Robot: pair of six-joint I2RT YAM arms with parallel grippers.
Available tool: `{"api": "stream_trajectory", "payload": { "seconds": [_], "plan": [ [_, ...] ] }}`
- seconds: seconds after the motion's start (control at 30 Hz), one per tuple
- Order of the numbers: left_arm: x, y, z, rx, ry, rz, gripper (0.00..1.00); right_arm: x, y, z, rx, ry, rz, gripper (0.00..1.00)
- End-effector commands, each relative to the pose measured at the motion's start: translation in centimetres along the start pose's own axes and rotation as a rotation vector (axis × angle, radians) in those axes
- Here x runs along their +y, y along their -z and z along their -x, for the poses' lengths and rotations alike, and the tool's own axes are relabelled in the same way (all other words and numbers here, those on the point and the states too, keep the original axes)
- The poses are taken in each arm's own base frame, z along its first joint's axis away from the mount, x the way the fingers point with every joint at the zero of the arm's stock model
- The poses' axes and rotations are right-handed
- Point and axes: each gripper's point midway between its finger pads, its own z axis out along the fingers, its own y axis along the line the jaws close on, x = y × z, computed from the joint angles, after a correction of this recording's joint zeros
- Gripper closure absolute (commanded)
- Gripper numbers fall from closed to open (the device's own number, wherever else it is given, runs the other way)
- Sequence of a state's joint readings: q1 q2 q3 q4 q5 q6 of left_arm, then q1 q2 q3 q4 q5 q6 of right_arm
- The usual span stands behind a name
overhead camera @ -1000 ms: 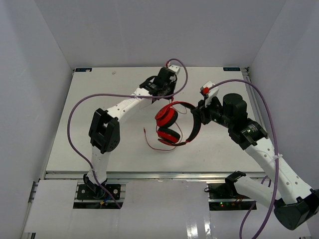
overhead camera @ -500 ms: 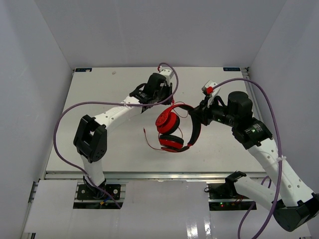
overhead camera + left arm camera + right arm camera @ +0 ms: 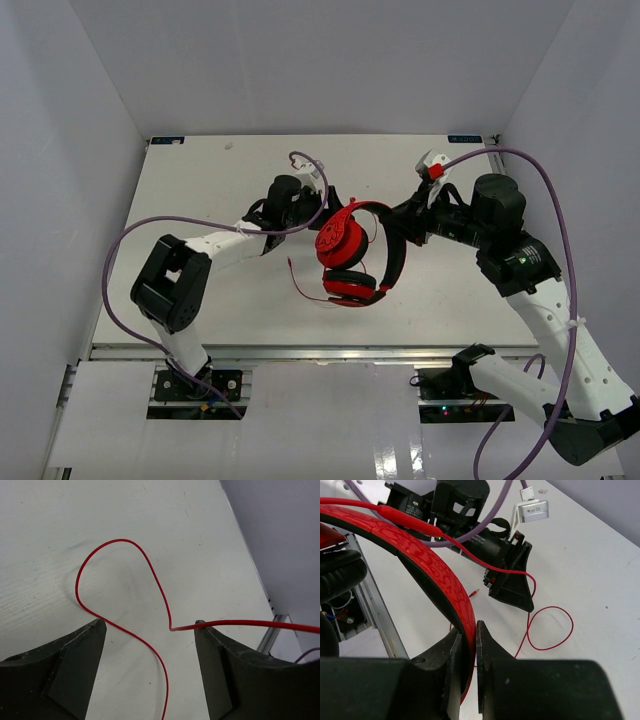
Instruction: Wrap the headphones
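**Left side.** The left gripper [image 3: 326, 203] is seen low over the table [image 3: 200, 180], just beside the upper earcup. In its wrist view the jaws of the left gripper [image 3: 150, 626] are spread wide. The thin red cable [image 3: 156, 582] is draped across the tip of one finger [image 3: 210, 645], and nothing is clamped. From that finger the cable drops to the table in one open loop and runs out of view towards the camera.

**Centre.** The headphones [image 3: 348, 258] are held up off the table near its middle, with the two red earcups [image 3: 338, 238] hanging one above the other in the top view. A loose run of cable [image 3: 300, 285] is seen on the table to their left. No coil around the earcups or headband can be made out, so the wrapping is judged to be at an early stage. Most of the cable length remains to be wound and its free end to be secured.

**Right side.** The right gripper [image 3: 405, 226] is closed on the black and red headband [image 3: 435, 580]; in the wrist view its fingers are pinched on the band's edge. A strand of cable [image 3: 470, 555] is seen passing in front of the band towards the left arm.
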State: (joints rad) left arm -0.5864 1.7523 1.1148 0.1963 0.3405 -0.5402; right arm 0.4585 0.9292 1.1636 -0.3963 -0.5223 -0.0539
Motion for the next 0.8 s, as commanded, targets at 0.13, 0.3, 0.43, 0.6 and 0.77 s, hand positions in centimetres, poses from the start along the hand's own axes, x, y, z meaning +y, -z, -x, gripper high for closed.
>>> {"api": "stream_trajectory", "payload": {
  "seconds": [0.13,0.3,0.43,0.6,0.77],
  "plan": [
    [-4.3,4.8,4.9,-0.297,-0.068,-0.208,0.05,-0.1,1.0,3.7,-0.088,0.01,-0.022,0.92],
    [-3.0,8.0,2.8,-0.425,-0.143,-0.197,0.02,-1.0,1.0,4.1,-0.09,0.006,-0.055,0.92],
    [-2.2,10.1,0.0,-0.487,-0.187,-0.228,0.02,-1.4,0.8,4.5,-0.091,-0.034,-0.056,0.92],
    [-3.0,10.8,-1.9,-0.552,-0.202,-0.316,0.02,-2.2,0.4,5.2,-0.091,-0.073,-0.051,0.92],
    [-5.5,9.2,-2.6,-0.595,-0.274,-0.4,0.02,-3.0,0.5,5.6,-0.095,-0.1,-0.064,0.92]
  ]
}}
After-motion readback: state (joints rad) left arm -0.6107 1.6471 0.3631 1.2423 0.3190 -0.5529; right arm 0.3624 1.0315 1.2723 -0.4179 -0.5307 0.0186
